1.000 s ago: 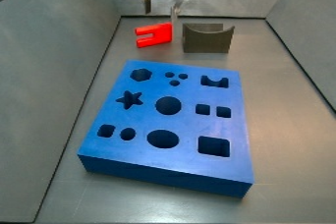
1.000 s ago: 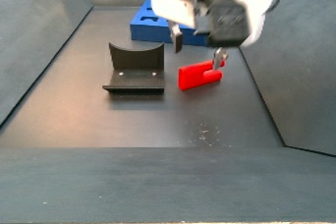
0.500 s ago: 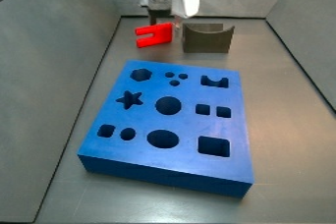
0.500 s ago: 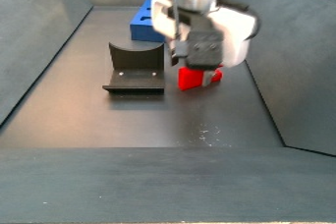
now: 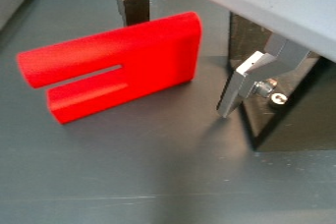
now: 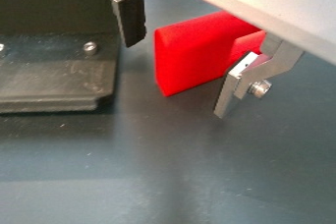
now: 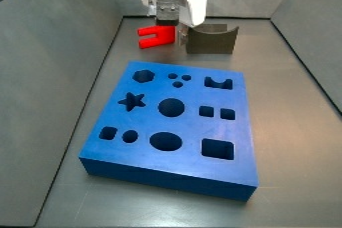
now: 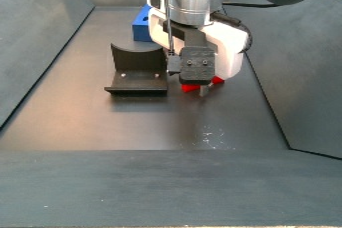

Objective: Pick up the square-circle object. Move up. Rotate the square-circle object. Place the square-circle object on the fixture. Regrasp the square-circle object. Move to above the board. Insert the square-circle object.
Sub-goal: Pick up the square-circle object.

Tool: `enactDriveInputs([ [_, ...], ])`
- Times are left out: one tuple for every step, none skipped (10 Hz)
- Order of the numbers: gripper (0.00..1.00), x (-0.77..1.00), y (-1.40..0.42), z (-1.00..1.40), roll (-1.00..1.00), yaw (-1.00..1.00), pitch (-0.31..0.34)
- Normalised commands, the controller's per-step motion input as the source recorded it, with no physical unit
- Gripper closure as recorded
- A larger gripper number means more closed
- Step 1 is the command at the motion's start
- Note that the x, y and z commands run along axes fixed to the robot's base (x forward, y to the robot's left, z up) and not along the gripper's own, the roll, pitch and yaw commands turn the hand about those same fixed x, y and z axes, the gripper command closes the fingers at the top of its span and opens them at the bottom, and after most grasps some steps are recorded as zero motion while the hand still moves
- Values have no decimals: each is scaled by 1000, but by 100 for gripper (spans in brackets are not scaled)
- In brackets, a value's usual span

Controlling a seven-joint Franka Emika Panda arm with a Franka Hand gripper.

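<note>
Square-circle object point(image 5: 118, 61) stands on edge on dark floor, red, slot cut in one end. Gripper point(image 6: 184, 46) low over it, jaws apart, one finger point(image 5: 129, 0) either side of block, not clamped. In side view, fixture point(image 7: 211, 38) sits just beside at 3 o'clock of object; board point(image 7: 174, 122) nearer camera, at 6 o'clock.
</note>
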Motion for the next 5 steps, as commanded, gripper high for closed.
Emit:
enactDriveInputs([
  [0, 0, 0, 0, 23, 0, 0],
  [100, 0, 0, 0, 0, 0, 0],
  [100, 0, 0, 0, 0, 0, 0],
  [100, 0, 0, 0, 0, 0, 0],
  [100, 0, 0, 0, 0, 0, 0],
])
